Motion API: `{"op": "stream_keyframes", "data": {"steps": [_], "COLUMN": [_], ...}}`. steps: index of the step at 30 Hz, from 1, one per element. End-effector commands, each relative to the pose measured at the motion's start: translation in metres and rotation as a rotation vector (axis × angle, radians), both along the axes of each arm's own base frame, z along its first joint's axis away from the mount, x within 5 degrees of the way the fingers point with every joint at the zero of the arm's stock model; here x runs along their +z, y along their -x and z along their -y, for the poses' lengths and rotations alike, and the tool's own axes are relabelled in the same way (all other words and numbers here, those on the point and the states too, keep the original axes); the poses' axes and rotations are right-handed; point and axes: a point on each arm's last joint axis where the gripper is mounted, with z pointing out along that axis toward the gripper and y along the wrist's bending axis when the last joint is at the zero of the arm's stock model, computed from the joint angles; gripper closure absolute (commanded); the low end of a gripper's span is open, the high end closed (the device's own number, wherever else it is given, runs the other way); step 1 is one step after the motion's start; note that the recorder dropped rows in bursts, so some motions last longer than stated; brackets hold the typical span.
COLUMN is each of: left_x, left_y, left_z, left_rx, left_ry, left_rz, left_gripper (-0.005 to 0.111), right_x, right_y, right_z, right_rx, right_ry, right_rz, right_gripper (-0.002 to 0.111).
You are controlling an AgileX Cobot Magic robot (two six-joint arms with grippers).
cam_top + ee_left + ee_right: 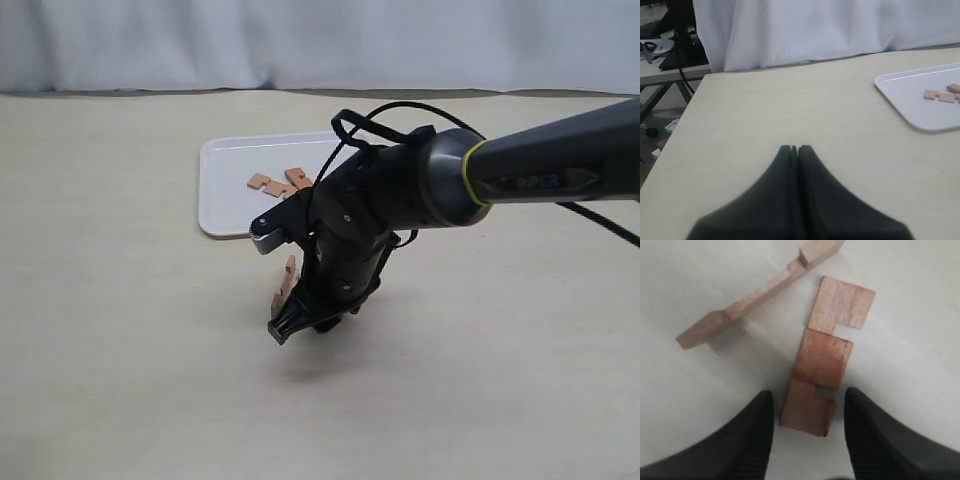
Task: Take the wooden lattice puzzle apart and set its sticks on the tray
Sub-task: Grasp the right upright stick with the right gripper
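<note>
- Right pincer first, on the exterior view: it hangs nose-down over the desk, just in front of the tray. Two sticks already lie on the tray. A loose stick shows beside the pincer, on the tray side. I can't read the jaw gap from here.
- Left wrist view now: my left pincer is pressed closed on nothing over bare desk, well apart from the tray. So the right arm is the near one.
- Right wrist view, the one that counts: the jaws stand apart, holding nothing. They straddle the near end of a flat notched stick, with a gap on each side.
- Its long axis runs straight out from the pincer, so I judge the jaws would close across its narrow width.
- A second stick, tipped on edge, slants close by.
</note>
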Motion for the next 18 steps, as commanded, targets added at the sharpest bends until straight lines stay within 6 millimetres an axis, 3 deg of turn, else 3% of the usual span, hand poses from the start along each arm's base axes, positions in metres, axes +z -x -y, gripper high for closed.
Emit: {"op": "stream_keyframes", "data": {"steps": [1, 6, 11, 18], "left_x": [0.001, 0.001, 0.001, 0.001], "left_y": [0.000, 0.000, 0.000, 0.000], "left_z": [0.000, 0.000, 0.000, 0.000], "left_rx": [-0.002, -0.002, -0.002, -0.002], "left_ry": [0.003, 0.003, 0.003, 0.003], "left_rz": [0.012, 0.012, 0.012, 0.012], "left_gripper": [0.107, 0.107, 0.107, 0.107], "right_x": [-0.003, -0.003, -0.001, 0.021], "right_y": [0.000, 0.000, 0.002, 0.002], "right_z": [-0.001, 0.000, 0.002, 0.008], "right_rx": [-0.022, -0.032, -0.027, -0.007], "right_ry": [-0.003, -0.003, 0.017, 0.057], "right_rz": [-0.004, -0.009, -0.019, 0.020], "right_gripper": [0.069, 0.104, 0.104, 0.104]}}
